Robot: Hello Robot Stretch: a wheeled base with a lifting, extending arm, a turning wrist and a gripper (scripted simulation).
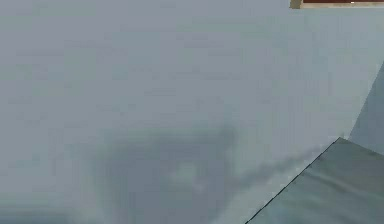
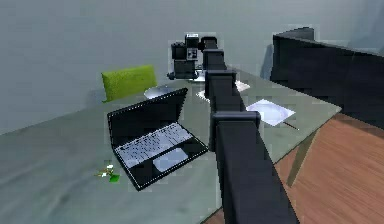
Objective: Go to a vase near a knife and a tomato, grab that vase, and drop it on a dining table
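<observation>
Arm first: the dark square bar (image 2: 235, 130) reaches out over the grey-green dining surface (image 2: 60, 150), passing just beside the open black laptop (image 2: 152, 145). It ends beyond the laptop's lid at the dark pincer (image 2: 182, 62). We cannot tell whether the pincer is released or grasping anything. Its far end sits against a pale flat sheet or plate (image 2: 160, 90) and the tabletop, and we make out no clear vase shape there or anywhere else around the laptop. If the vase is carried, we judge that it is lost in that dark mass. The relation that counts is vertical: the surface lies under the pincer, beyond the laptop and to the right of the lime-green chair back (image 2: 128, 80). A drop there would, we think, need only a straight descent, though the vase might land on the pale flat thing. A small green-and-white object (image 2: 110, 175) lies by the laptop's near corner, well away from the pincer.
</observation>
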